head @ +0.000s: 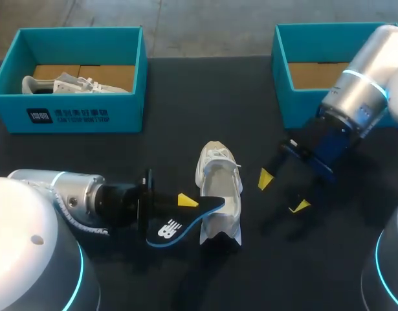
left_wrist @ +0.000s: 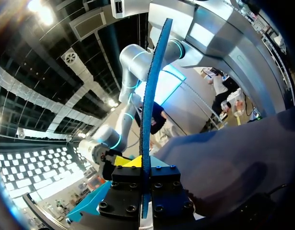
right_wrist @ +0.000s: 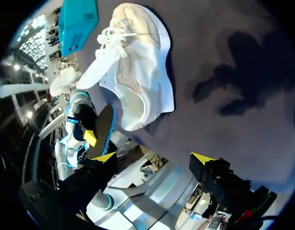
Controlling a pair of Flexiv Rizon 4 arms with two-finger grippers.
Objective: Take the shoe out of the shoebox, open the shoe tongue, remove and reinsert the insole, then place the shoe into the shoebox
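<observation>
Left gripper (head: 186,201) clamped on blue insole (head: 176,227) | insole end over white shoe (head: 219,178) | right gripper (head: 283,193) fingers apart, beside shoe

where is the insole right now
In the head view the insole is clamped in the left claw, just left of the middle of the table, with its far end at the heel of the white shoe.
</observation>
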